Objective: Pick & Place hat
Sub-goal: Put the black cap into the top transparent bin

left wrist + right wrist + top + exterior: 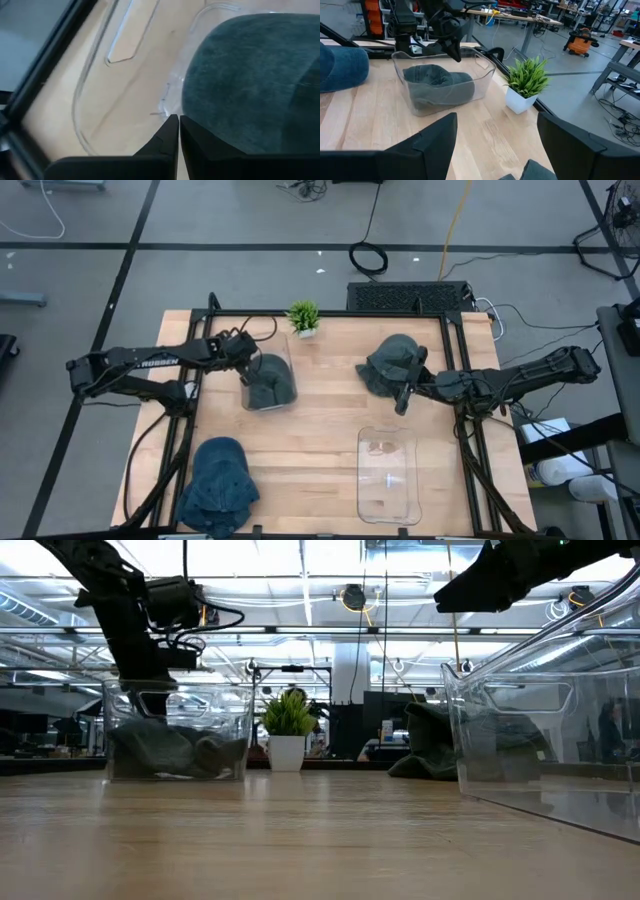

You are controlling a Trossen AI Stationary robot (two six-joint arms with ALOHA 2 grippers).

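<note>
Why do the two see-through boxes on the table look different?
The far box has a dark green hat inside; the near box holds nothing. The left end effector, shut, hangs over the far box; no arm is over the near box. Both are clear plastic and sit upright on the wooden table.

Overhead, table-level and right-wrist views share the clear bin (268, 380).

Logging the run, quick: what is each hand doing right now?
Left hand: closed, empty, above the hat in the clear bin.
Right hand: open, empty, beside the dark hat.
</note>
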